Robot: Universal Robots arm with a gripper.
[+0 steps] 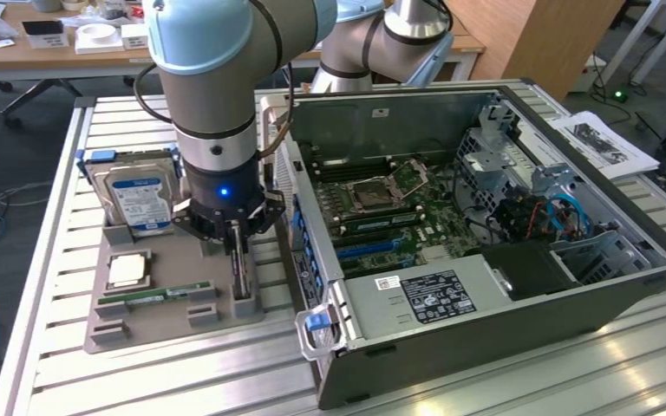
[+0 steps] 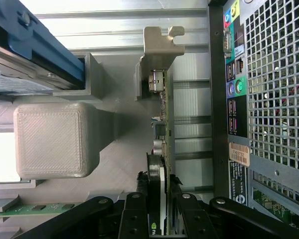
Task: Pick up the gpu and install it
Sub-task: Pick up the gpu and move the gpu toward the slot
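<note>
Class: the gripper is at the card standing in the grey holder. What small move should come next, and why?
Probably open further: the gripper seems to be opening around the green circuit card with silver bracket, which stands on edge in the grey printed holder.

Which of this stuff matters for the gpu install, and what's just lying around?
In play: gpu, end effector opening around it, open computer case.
Lying about: hard drive, memory stick, processor chip, printed sheets.

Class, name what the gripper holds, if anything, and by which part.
The gripper is opening around the gpu across its faces at the cooler block, away from the bracket.
</note>
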